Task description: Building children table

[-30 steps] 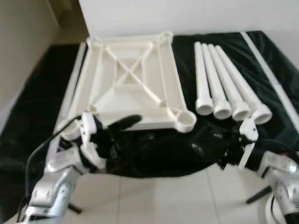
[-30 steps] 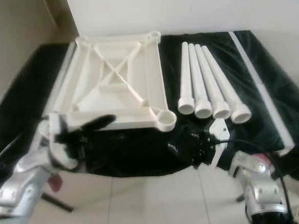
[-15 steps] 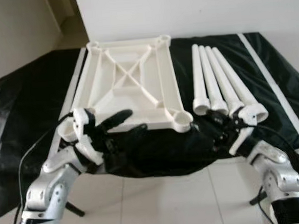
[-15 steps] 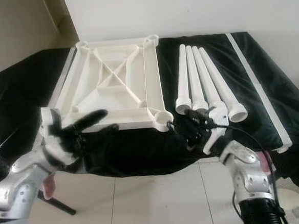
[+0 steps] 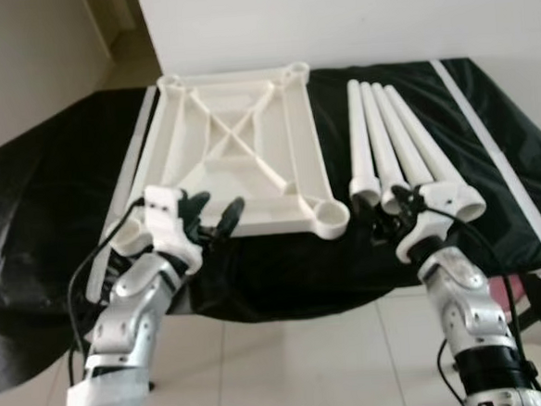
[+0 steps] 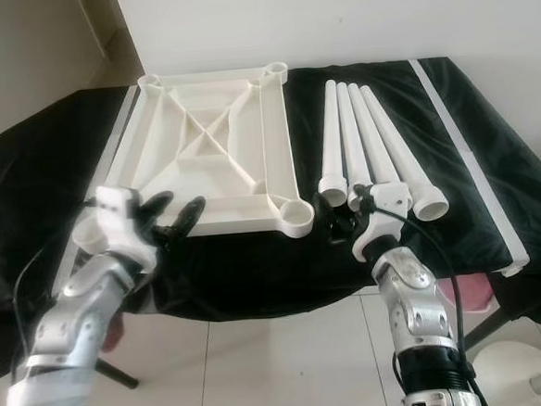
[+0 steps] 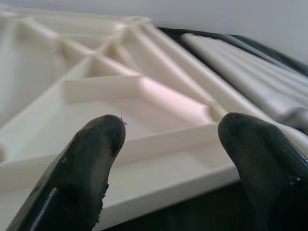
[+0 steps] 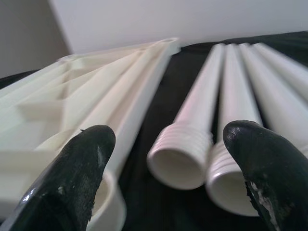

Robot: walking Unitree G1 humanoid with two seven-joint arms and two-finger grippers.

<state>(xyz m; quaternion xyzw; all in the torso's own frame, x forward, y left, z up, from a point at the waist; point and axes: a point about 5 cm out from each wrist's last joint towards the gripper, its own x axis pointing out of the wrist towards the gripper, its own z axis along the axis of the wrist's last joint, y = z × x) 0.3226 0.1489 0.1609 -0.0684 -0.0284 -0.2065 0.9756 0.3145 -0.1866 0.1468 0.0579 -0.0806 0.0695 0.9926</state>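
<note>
A white plastic tabletop point(image 5: 235, 159) lies upside down on a black-covered table, its ribs and corner sockets facing up. To its right, several white tapered legs point(image 5: 387, 148) lie side by side with their threaded open ends toward me. My left gripper point(image 5: 217, 211) is open at the tabletop's near edge, and that rim point(image 7: 144, 144) shows between its fingers point(image 7: 91, 163). My right gripper point(image 6: 344, 215) is open just in front of the leftmost leg's threaded end point(image 8: 180, 161), with the near right corner socket point(image 5: 329, 217) beside it. Neither gripper holds anything.
A long white strip point(image 5: 500, 159) lies on the black cloth point(image 5: 57, 209) along the right side, and another point(image 5: 133, 166) beside the tabletop's left edge. A white wall stands behind the table. Pale floor tiles point(image 5: 291, 369) lie below the near edge.
Both arms have come forward. The left gripper reached the tabletop's near edge, and the right gripper moved to the legs' open ends. The camera shifted slightly at first.
</note>
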